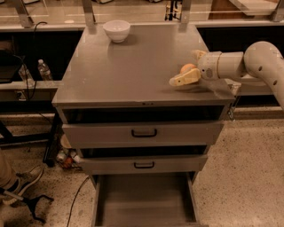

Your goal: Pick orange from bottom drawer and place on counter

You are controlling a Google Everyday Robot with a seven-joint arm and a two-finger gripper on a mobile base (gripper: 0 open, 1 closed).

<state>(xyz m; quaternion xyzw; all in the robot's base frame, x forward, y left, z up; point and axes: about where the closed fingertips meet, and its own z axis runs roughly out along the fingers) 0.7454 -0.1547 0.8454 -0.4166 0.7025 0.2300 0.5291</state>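
One counter [133, 66] fills the middle of the view, a squarish grey metal top. Its front edge runs across the picture and its right edge passes under the arm. Most of this surface is bare from the left edge to the centre.

One bottom drawer [144, 201] stands pulled out towards the camera below it. Its flat floor shows, and low walls run along both sides. Nothing shows on the part of its floor that is in view.

One white arm [262, 62] reaches in from the right, over the counter's right edge.

Two grey drawer fronts sit above the open tray, the upper drawer front [142, 133] and the lower drawer front [143, 165]. Each has one black handle and a dark gap above it.

Two metal uprights [88, 11] rise along the back edge.

One white bowl [117, 30] sits near the back edge, left of centre and well apart from the arm.

One gripper [184, 68] hangs low over the right front part of the counter, near the front edge. Its jaws are apart.

One orange [188, 68] lies between them, against the near finger. It rests on the metal.

One bottle [43, 69] stands beyond the left edge.
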